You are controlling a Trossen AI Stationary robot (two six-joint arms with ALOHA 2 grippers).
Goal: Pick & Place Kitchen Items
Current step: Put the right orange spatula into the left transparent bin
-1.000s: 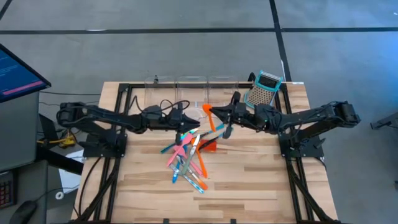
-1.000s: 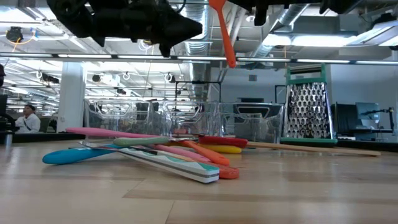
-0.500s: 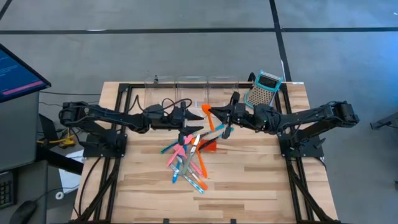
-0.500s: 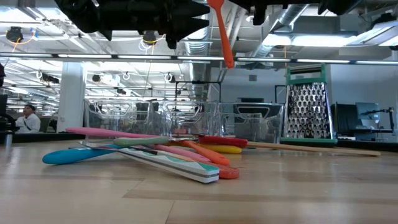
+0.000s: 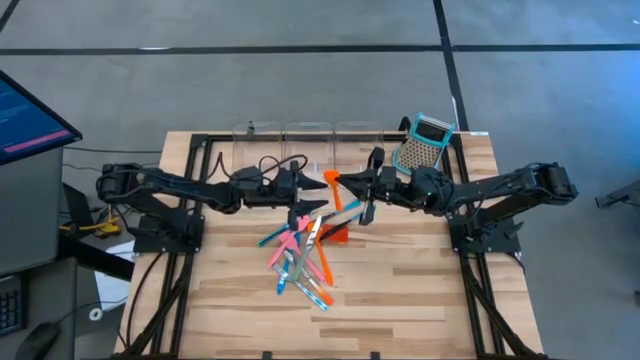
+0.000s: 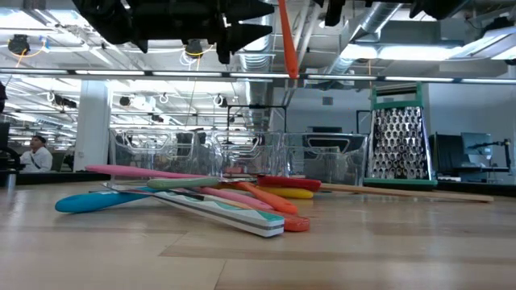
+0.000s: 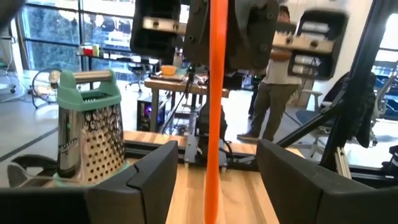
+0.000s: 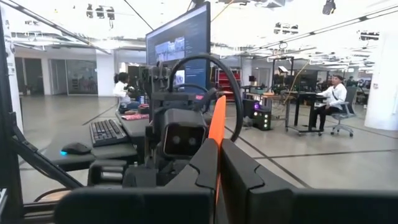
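An orange spatula [image 5: 336, 190] hangs above the middle of the table, with my right gripper [image 5: 350, 183] shut on it. My left gripper [image 5: 318, 188] faces it from the table's left, open. In the left wrist view its two fingers [image 7: 149, 180] stand on either side of the spatula's handle [image 7: 216, 106] without touching it. Below, a loose pile of teal, pink, blue and orange utensils [image 5: 300, 255] lies on the wood, criss-crossed over one another [image 6: 201, 197]. A red spatula [image 5: 335, 235] lies at the pile's right. My right gripper pinches the orange spatula's upper part [image 8: 216, 130] between its two fingers. The fingers [image 8: 239, 174] come in about level from the table's right. The spatula hangs below them nearly upright, its slim handle end [image 6: 292, 74] down and well clear of the table.
Clear plastic bins [image 5: 305, 140] stand in a row along the far edge. A teal-and-grey box grater [image 5: 425, 142] stands at the far right [image 6: 395, 137]. The wood nearer than the pile [image 5: 330, 320] is bare. People [image 7: 273, 74] are in the room beyond.
My left gripper has opened partway, its fingers now spread on either side of the orange spatula. The spatula in my right gripper is still nearly upright and sits a little higher. The pile on the table has not moved.
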